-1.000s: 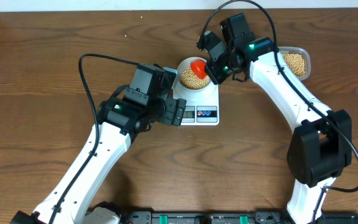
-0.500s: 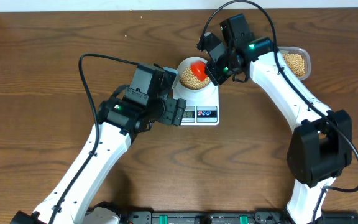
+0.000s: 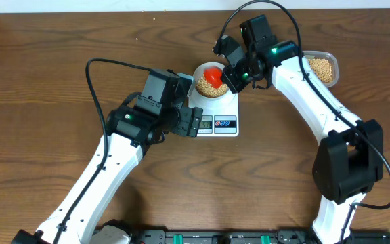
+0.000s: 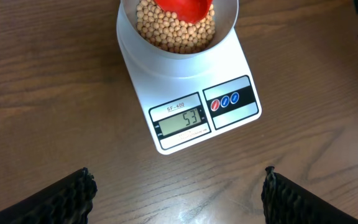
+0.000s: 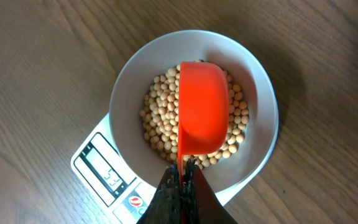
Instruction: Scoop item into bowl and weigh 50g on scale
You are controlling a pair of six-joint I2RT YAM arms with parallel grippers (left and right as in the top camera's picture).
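Pinching the thin handle of a red scoop (image 5: pixel 202 106), the right gripper (image 5: pixel 182 182) has its jaws closed tight on it. The scoop's cup hangs over the beans (image 5: pixel 157 121) heaped in the white bowl (image 5: pixel 261 93); whether it touches them cannot be told. The bowl stands on the far end of the white scale (image 4: pixel 185 81), whose display (image 4: pixel 180 119) reads 53. The right arm rises from the near right edge, elbows out to the right and bends back left over the bowl. The left gripper (image 4: pixel 178 180) is spread wide and holds nothing, hovering by the left edge of the scale. Its arm reaches diagonally from the near left. A clear tub (image 3: pixel 321 68) of more beans sits at the far right on the brown wooden table (image 3: pixel 46 81).
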